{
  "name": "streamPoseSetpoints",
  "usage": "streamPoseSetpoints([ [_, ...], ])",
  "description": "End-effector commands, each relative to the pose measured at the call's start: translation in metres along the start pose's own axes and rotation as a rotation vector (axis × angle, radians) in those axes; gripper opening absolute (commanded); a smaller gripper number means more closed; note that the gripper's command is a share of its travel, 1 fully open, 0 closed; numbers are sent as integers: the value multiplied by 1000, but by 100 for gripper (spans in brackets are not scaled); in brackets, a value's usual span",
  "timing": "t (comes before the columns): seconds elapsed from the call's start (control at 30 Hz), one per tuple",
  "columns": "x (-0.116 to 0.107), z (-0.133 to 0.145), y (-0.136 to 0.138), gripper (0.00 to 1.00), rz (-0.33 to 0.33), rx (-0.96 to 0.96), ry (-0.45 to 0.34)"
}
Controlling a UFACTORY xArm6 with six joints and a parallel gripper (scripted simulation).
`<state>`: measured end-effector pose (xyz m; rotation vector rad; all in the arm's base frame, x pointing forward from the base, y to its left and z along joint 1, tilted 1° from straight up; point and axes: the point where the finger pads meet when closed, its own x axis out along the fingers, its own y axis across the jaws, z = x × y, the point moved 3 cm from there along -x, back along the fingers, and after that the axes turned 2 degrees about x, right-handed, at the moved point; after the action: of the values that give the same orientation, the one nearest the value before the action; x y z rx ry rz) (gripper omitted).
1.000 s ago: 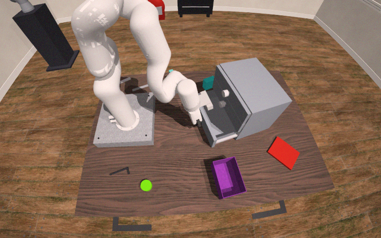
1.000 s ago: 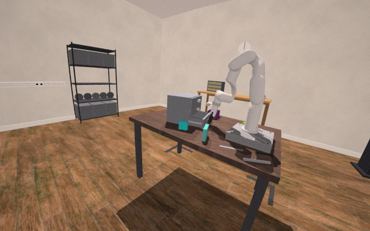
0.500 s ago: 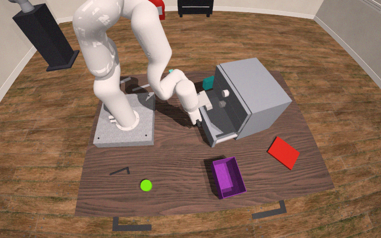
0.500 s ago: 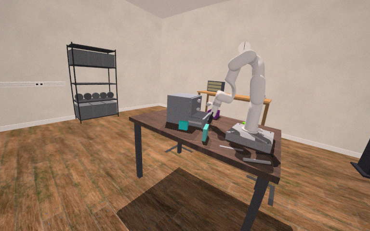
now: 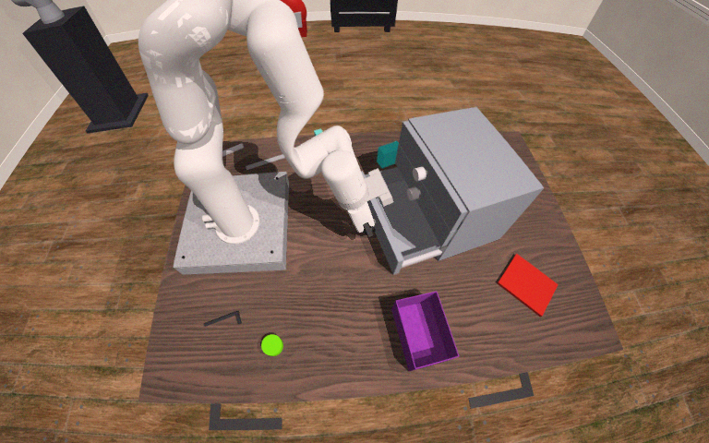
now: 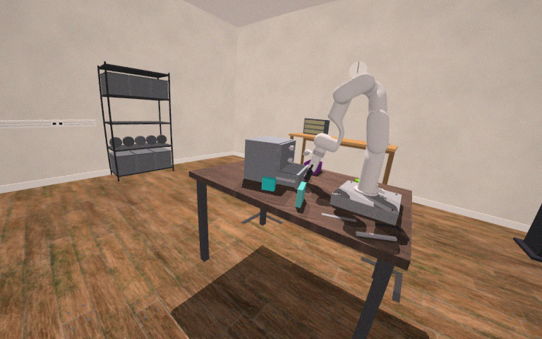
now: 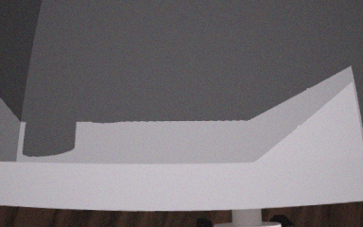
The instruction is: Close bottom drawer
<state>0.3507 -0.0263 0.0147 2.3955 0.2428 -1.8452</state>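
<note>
A grey cabinet [image 5: 474, 175] is seen standing on the dark wooden tabletop [image 5: 314, 307], its front turned toward the arm's grey base plate [image 5: 270, 257]. The bottom drawer [image 5: 402, 230] is drawn well out of the cabinet, so that its open grey interior is exposed from above and its front panel stands nearest the arm. Two round knobs are seen on the upper drawer fronts, above the opened drawer. The white arm [image 5: 193, 109] is bent over and down, and the end effector [image 5: 368, 226] is placed at the outer face of the drawer's front panel. In the wrist view a pale cylindrical handle [image 7: 247, 218] is seen below the drawer's front edge, with a dark fingertip [image 7: 279, 220] on either side of it; the fingers are partly closed and are stopped on this handle. A teal block [image 5: 387, 154] lies just beside the cabinet on the far side, and a second, taller teal block [image 6: 300, 194] stands upright near the drawer. A purple bin [image 5: 423, 336], a red flat block [image 5: 527, 284] and a green ball [image 5: 271, 344] lie well apart on the near part of the tabletop.
</note>
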Motion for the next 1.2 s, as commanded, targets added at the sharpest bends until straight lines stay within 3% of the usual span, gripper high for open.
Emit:
streamPoseSetpoints([
  [0.0,0,0,0,0,-1,-2,56],
  [1.17,1,7,0,0,-10,-2,294],
])
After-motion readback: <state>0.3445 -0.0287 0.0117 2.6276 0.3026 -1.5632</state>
